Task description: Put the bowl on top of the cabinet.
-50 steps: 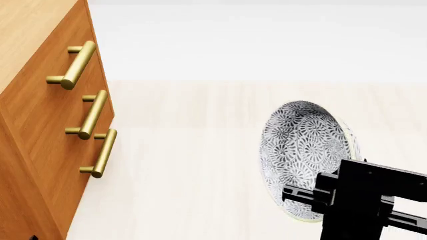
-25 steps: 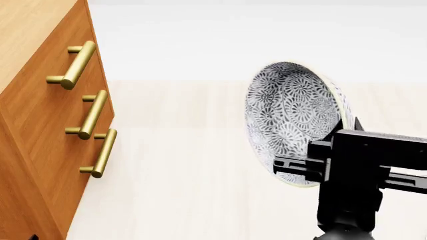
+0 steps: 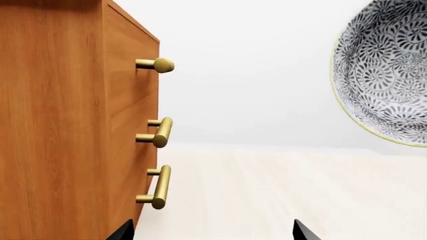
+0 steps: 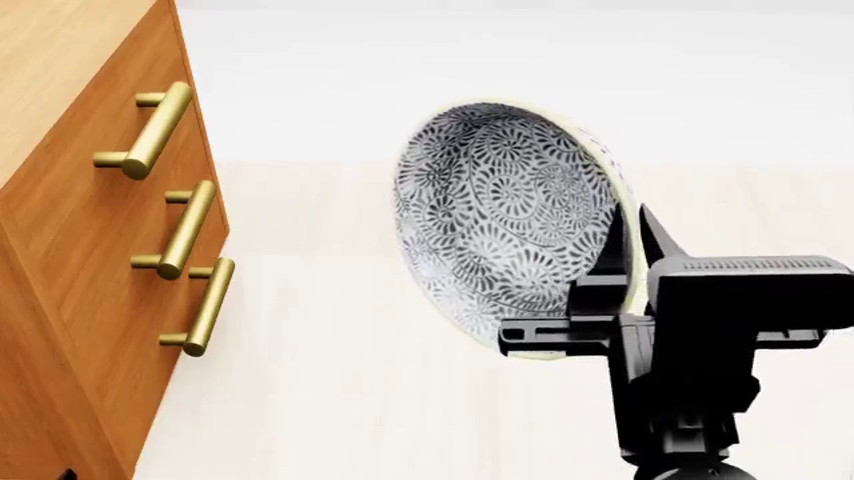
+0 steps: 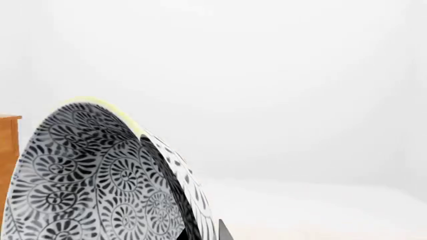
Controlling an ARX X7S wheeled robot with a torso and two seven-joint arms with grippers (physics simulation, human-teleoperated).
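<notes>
The bowl point(image 4: 514, 215), white with dense grey-black flower patterns, hangs in the air tipped on its side, its inside facing the cabinet point(image 4: 80, 230). My right gripper point(image 4: 617, 270) is shut on the bowl's rim, one finger inside and one outside. In the right wrist view the bowl point(image 5: 100, 185) fills the near left and the rim passes between the fingertips point(image 5: 223, 233). The orange-brown cabinet stands at the left with three brass handles point(image 4: 180, 232); its lighter top point(image 4: 47, 60) shows at the upper left. My left gripper point(image 3: 210, 232) is open beside the cabinet point(image 3: 67, 125), with the bowl point(image 3: 390, 75) far off.
Pale wooden floor point(image 4: 360, 400) stretches between the cabinet front and the right arm. A plain white wall point(image 4: 534, 80) lies behind. The black right arm point(image 4: 694, 400) rises from the lower right of the head view.
The right gripper has lifted the bowl and carried it left, toward the cabinet. The bowl now sits higher in the head view. The cabinet has not moved.
</notes>
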